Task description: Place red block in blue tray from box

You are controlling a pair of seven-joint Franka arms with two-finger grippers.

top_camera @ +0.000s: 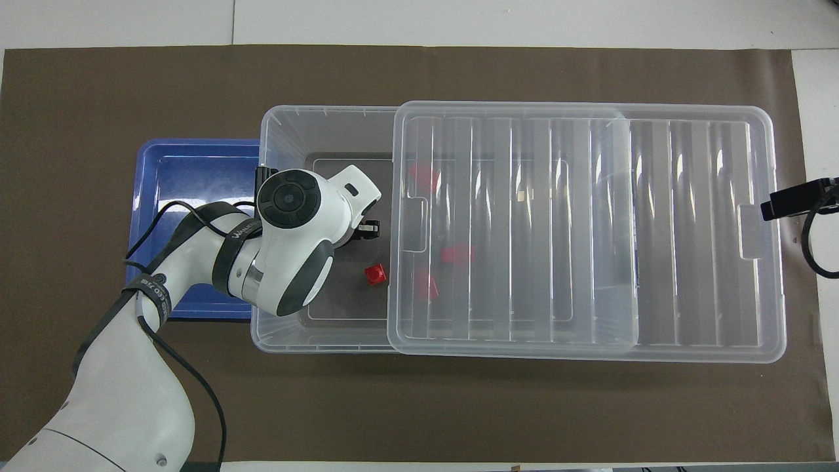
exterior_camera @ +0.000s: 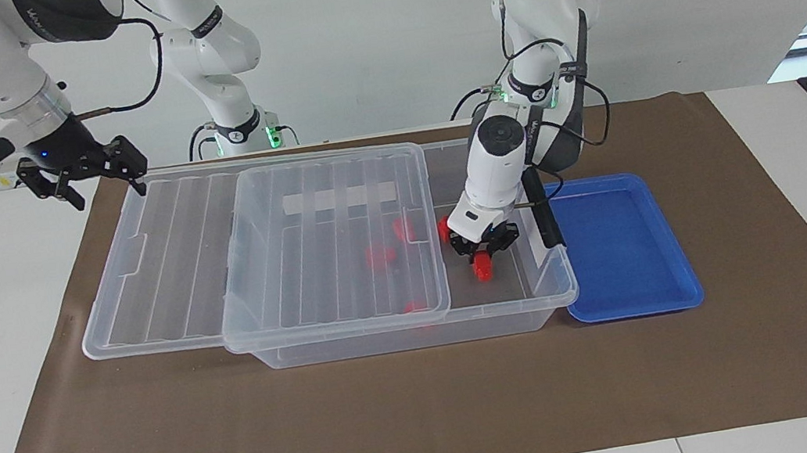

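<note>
Box (exterior_camera: 403, 337): clear, its lid (exterior_camera: 256, 247) slid aside toward the right arm's end.
Blue tray (exterior_camera: 631, 301): empty, touching the box.
Left gripper (exterior_camera: 485, 253): clenched on red block (exterior_camera: 483, 268) inside the box; risk of snagging the box wall on lift-out.
Right gripper (exterior_camera: 84, 172): released, moving over the lid's edge.

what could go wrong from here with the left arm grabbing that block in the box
1. The left gripper is shut on a red block that hangs mostly below the fingertips; the shallow grip may let it drop.
2. The lid covers most of the box, leaving a narrow opening; lifting out, the hand could clip the lid's edge or the box wall beside the blue tray.
3. Another red block lies beside the gripper and could get nudged.
</note>
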